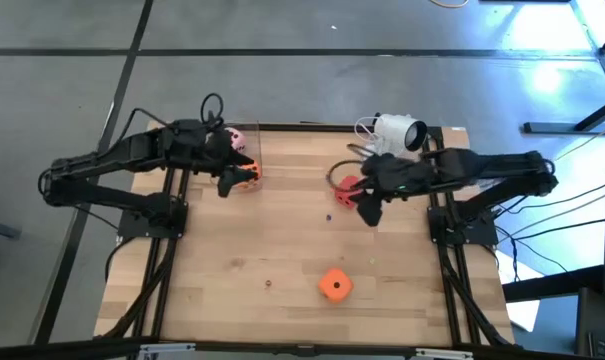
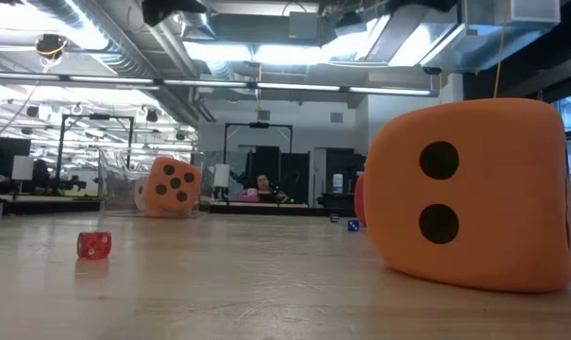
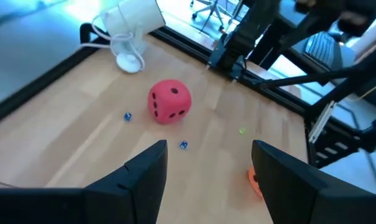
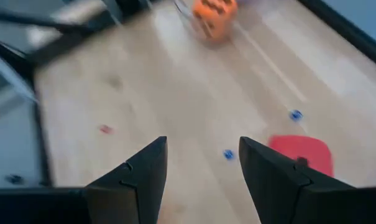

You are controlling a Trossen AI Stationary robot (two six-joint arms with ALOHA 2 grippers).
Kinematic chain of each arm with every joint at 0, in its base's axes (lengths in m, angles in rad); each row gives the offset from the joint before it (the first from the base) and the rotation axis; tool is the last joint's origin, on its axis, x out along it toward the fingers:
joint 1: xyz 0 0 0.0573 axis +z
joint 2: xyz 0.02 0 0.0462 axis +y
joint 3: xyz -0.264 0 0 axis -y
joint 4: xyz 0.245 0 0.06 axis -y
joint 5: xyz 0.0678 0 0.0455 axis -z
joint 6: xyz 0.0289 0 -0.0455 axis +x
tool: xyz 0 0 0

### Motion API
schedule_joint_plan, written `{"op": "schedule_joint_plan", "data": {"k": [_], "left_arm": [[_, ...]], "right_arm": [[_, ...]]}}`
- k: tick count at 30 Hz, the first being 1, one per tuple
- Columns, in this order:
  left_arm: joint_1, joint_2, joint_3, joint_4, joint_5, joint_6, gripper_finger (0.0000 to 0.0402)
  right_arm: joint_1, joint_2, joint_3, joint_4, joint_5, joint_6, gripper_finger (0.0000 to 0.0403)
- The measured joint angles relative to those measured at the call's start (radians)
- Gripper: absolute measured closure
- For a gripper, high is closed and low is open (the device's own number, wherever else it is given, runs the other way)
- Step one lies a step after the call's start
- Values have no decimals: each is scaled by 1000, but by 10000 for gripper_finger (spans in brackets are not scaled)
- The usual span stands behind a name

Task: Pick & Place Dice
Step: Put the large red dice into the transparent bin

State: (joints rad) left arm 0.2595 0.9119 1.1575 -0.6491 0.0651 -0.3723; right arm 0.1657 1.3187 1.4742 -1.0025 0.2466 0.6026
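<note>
Targeting the red die (image 1: 348, 189) at the table's far right, we hold our right gripper (image 1: 368, 213) open and empty high above the table. We judge the reach underway; next we must descend and straddle it. Our left gripper (image 1: 225, 185) waits open near an orange die (image 1: 246, 174).

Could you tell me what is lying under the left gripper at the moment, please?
An orange die shows beneath the left gripper, beside a clear container wall. A pale pink die peeks out behind the arm. The arm covers the rest there.
</note>
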Motion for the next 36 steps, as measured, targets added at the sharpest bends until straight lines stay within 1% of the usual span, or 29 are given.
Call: {"op": "schedule_joint_plan", "data": {"k": [2, 5, 12, 16, 19, 24, 28, 36], "left_arm": [[-20, 0, 0, 2, -34, 13, 177], [-40, 0, 0, 1, -67, 17, 177], [-92, 0, 0, -5, -70, 72, 177], [-103, 0, 0, -6, -73, 100, 177], [-103, 0, 0, -7, -73, 117, 177], [-103, -1, -1, -44, -77, 134, 177], [-103, 0, -1, -78, -107, 134, 177], [-103, -1, -2, -86, -118, 133, 177]], "right_arm": [[-10, 40, 0, -41, 28, -34, 202], [-24, 105, 0, -81, 56, -35, 200], [-79, 238, 0, -132, 68, -42, 168], [-103, 287, 0, -135, 105, -42, 148], [-114, 319, 0, -142, 112, -42, 140], [-122, 370, 0, -183, 108, -42, 143], [-123, 410, 0, -187, 105, -63, 150], [-124, 477, 0, -191, 105, -101, 158]]}}
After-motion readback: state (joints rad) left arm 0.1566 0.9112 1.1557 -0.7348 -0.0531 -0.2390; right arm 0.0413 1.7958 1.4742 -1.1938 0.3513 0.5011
